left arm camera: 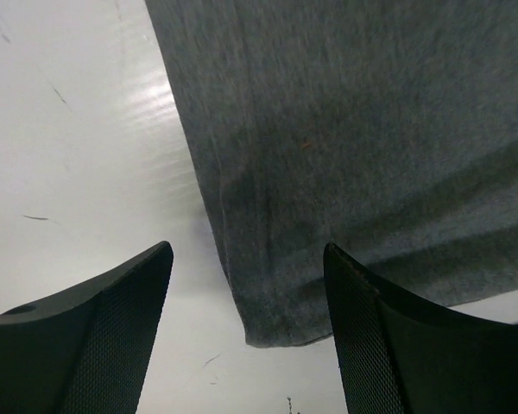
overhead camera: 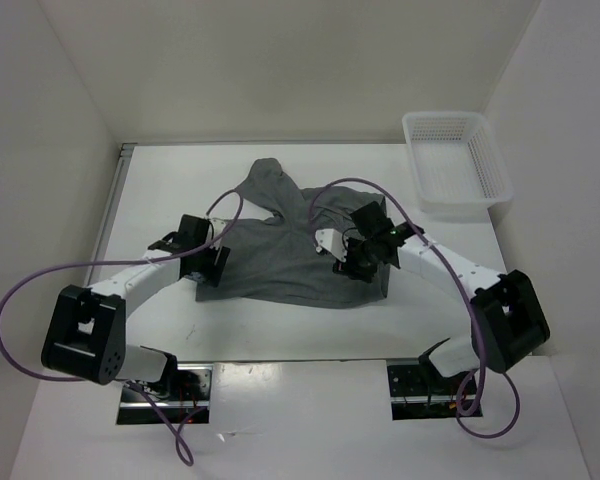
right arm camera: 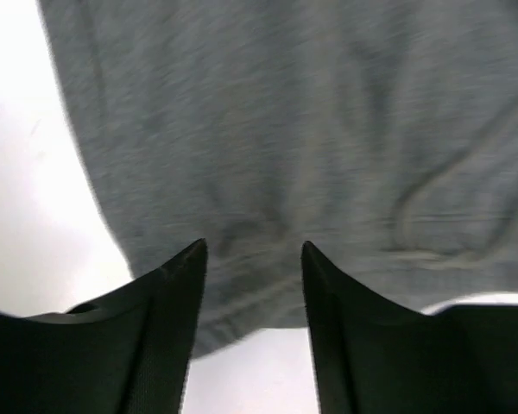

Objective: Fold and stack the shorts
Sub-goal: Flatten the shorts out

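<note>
The shorts (overhead camera: pixel 280 255) lie unfolded on the counter (overhead camera: pixel 160 190), one corner between the wide-spread left end effector (left arm camera: pixel 248 250), one edge beneath the parted, empty right end effector (right arm camera: pixel 255 243), so folding and stacking apparently remain.

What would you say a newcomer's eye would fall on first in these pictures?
The grey shorts lie rumpled in the middle. The left gripper hangs open at their near left corner, the right gripper open over their right side. A white mesh basket sits at the far right corner.
</note>
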Controlling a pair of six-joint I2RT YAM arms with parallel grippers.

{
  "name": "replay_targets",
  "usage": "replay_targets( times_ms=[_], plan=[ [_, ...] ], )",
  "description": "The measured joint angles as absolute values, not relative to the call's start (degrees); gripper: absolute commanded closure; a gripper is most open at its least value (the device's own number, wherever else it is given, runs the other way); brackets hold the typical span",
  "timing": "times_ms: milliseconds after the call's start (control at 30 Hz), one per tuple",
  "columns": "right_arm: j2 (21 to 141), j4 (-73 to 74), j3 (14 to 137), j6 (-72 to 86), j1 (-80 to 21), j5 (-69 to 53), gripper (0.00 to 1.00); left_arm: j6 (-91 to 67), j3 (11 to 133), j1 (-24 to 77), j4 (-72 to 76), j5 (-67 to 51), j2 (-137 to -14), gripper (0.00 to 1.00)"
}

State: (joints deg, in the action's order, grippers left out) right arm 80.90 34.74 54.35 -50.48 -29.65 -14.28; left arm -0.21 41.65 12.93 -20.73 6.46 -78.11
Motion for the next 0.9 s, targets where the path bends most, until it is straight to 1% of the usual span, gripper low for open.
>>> replay_targets(
  times_ms=[67,167,233,333,367,433,500,600,633,733,833,900],
  plan=[
    [81.82,34.46,51.86,-49.98,-30.06,-14.39,0.53,-0.21,40.47,13.10,-20.14,6.81,-79.50,0.22],
    [82.78,33.50,49.10,-50.65,-30.94,-14.02,0.56,-0.30,38.98,13.23,-18.59,7.73,-80.07,0.22],
    [83.00,32.97,46.65,-52.75,-32.53,-12.49,0.60,-0.40,37.95,13.56,-17.30,8.38,-79.48,0.25],
    [83.07,32.82,42.63,-56.73,-35.92,-10.68,0.60,-0.45,35.88,14.85,-15.62,9.89,-77.89,0.29],
    [82.87,32.84,42.17,-58.11,-36.77,-9.98,0.60,-0.45,35.48,15.29,-15.31,10.37,-77.30,0.33],
    [82.15,32.80,41.54,-60.66,-38.04,-9.28,0.60,-0.49,35.24,15.62,-16.34,10.59,-76.58,0.35],
    [81.28,32.82,40.93,-62.98,-39.33,-8.25,0.60,-0.45,35.38,15.59,-20.67,9.65,-75.33,0.35],
    [80.60,34.20,40.47,-65.56,-41.15,-7.16,0.55,-0.25,35.38,15.62,-31.77,6.33,-72.29,0.35],
    [80.55,34.61,40.51,-65.84,-41.47,-6.98,0.51,-0.23,35.35,15.59,-34.98,4.99,-71.26,0.35],
    [80.47,36.03,42.02,-64.51,-41.54,-7.09,0.48,-0.21,36.27,15.57,-41.69,0.69,-68.25,0.35],
    [80.25,36.25,46.85,-60.88,-41.54,-8.27,0.46,-0.19,40.71,15.55,-42.87,-2.87,-68.53,0.31],
    [79.90,35.09,50.78,-57.87,-40.97,-9.63,0.44,-0.21,43.86,15.31,-39.81,-4.05,-69.69,0.30]
  ],
)
